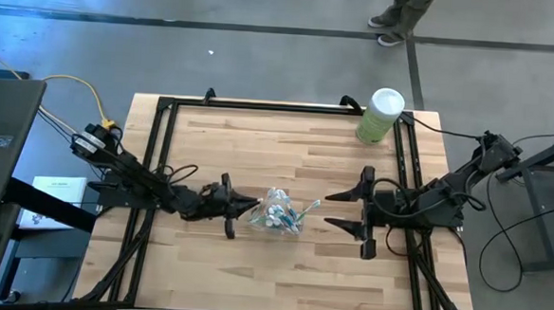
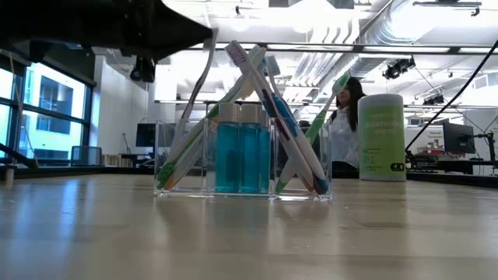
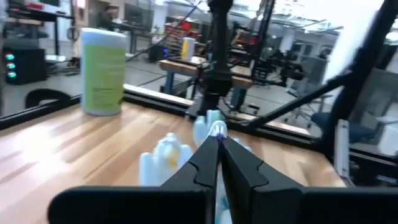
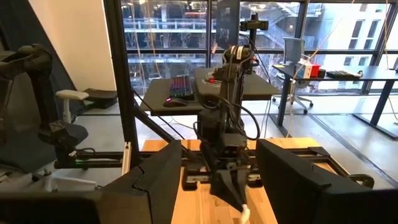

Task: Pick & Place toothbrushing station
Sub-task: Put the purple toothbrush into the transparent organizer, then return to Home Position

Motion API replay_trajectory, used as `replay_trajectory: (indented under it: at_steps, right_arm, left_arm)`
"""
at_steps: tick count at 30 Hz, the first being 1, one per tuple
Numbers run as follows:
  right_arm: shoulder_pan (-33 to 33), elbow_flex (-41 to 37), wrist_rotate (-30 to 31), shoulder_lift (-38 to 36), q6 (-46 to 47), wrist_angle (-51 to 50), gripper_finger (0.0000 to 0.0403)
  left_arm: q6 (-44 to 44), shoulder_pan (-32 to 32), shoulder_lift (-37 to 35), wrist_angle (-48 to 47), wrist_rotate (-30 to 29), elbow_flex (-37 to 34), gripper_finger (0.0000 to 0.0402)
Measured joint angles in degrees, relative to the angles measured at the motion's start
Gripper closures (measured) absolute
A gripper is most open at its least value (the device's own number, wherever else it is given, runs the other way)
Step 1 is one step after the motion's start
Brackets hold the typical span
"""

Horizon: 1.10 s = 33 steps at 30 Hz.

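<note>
The clear holder (image 1: 280, 215) with the toothbrushes (image 2: 268, 101) stands near the middle of the desk (image 1: 280, 279), a little toward the front edge. In the low view it is upright on the wood, with two small blue bottles (image 2: 242, 148) inside. The brushes lean against each other, and their heads cross above the holder.

The left gripper (image 1: 251, 208) is at the holder's left side, touching or almost touching it. Its fingers (image 3: 214, 163) are pressed together, with only a thin line between them. In the left wrist view a pale brush end shows just at their tips, so they may pinch one toothbrush, but I cannot tell this for sure. The holder lies straight in front of these fingers, along the line in which the arm points.

The right gripper (image 1: 336, 210) waits on the other side, near the holder but clearly apart from it. Its fingers are partly open and hold nothing. Their opening faces the left arm.

I judge that the left arm is the nearer one and does the picking. A pull on one leaning brush could tip the light holder. A tall green canister (image 1: 380, 115) stands near the far right corner of the desk, well apart from everything else.
</note>
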Motion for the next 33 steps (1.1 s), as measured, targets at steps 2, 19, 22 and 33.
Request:
replay_trajectory:
  at_steps: [2,19,22,33]
  right_arm:
    - [0.0,0.0,0.0,0.1,0.0,0.3,0.0204]
    - [-0.1,0.0,-3.3,-2.7,0.1,5.1,0.0221]
    - [-1.8,0.0,-9.3,-6.1,1.2,0.2,0.0272]
    - [-20.1,-12.3,-35.0,-16.4,-1.3,-6.7,0.0400]
  left_arm:
    - [0.0,-0.5,0.0,0.4,0.1,0.0,0.0376]
    - [9.8,-8.6,-13.0,2.7,-1.0,0.2,0.0239]
    - [8.5,-10.0,-24.8,-12.6,-2.3,0.2,0.0283]
    - [4.6,-7.1,-65.7,-65.6,-5.3,0.2,0.0399]
